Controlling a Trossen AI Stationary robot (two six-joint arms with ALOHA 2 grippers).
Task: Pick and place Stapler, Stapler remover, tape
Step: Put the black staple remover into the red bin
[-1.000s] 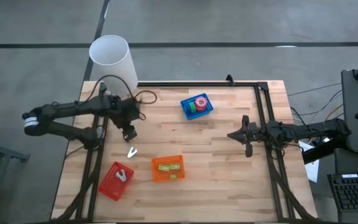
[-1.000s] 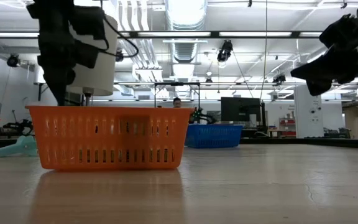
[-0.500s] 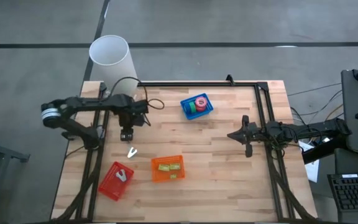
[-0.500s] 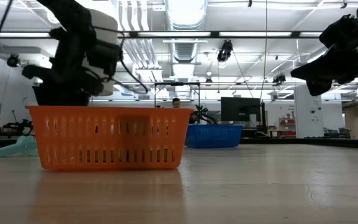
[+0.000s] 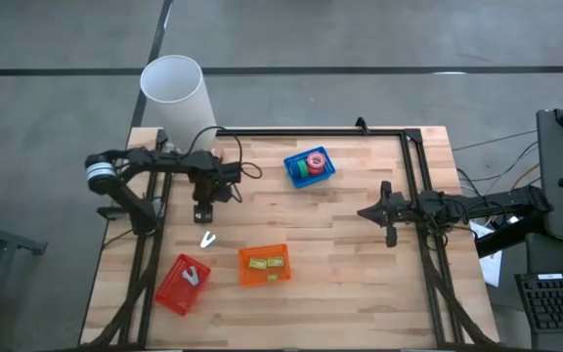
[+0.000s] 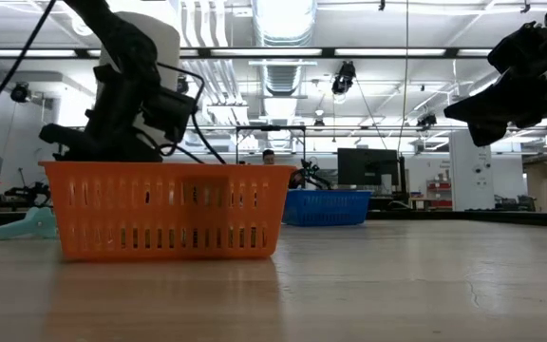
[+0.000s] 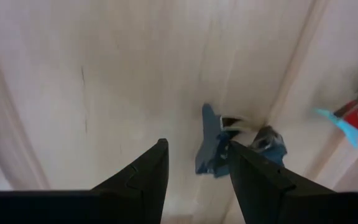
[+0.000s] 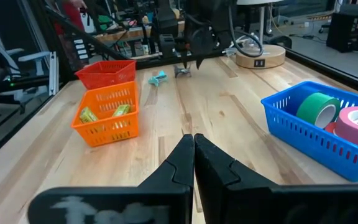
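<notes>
My left gripper (image 5: 201,211) hangs open just above the table's left part. A dark blue stapler remover (image 7: 211,148) lies flat on the wood just beyond its fingertips, nearer one finger, and also shows under it in the right wrist view (image 8: 182,71). A light teal stapler remover (image 5: 207,240) lies on the table closer to the near edge. Yellow-green staplers (image 5: 258,262) lie in the orange basket (image 5: 264,277). Tape rolls (image 5: 313,162) sit in the blue basket (image 5: 294,174). My right gripper (image 5: 384,212) waits shut above the table's right part.
A red basket (image 5: 174,293) near the near-left corner holds a pale stapler remover (image 5: 194,276). A tall white cylinder (image 5: 176,93) stands beyond the far-left corner. A black frame rail (image 5: 311,132) runs along the far edge. Bare wood lies in the table's middle.
My left gripper has come down from well above the orange basket's rim to close above the table, staying over the same spot while its arm swung in and folded. My right arm has kept still.
</notes>
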